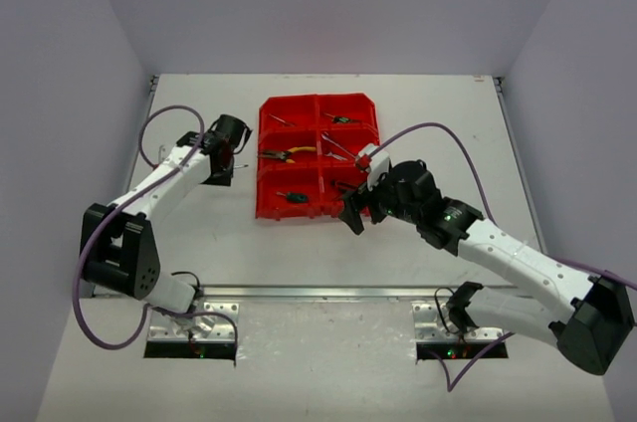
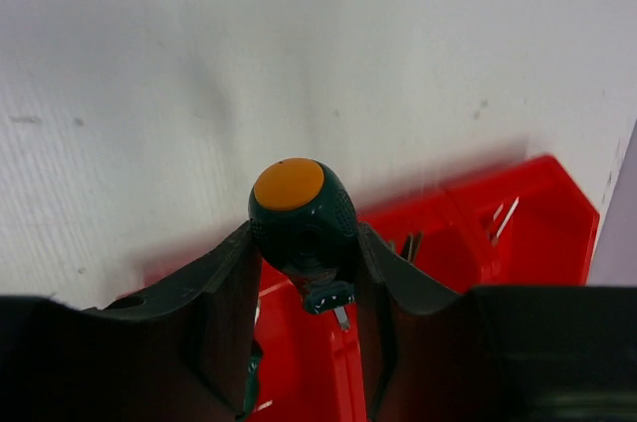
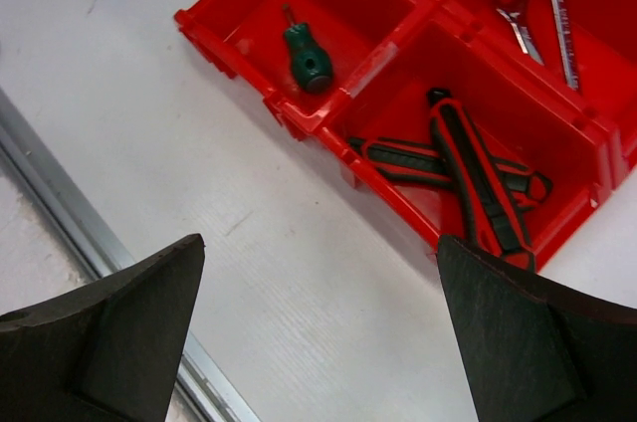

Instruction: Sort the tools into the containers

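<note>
Green stubby screwdriver (image 2: 299,208), orange-capped, sits clamped in my left gripper (image 2: 306,248), just left of the red bin (image 1: 299,213). My right gripper (image 3: 318,253) gapes empty over the white table (image 3: 149,123), beside the compartment holding red-black utility knives.

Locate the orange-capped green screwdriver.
Left wrist view: the screwdriver sits clamped in the left claw, orange cap toward the camera. From above, it hangs just off the red bin's left edge.
</note>
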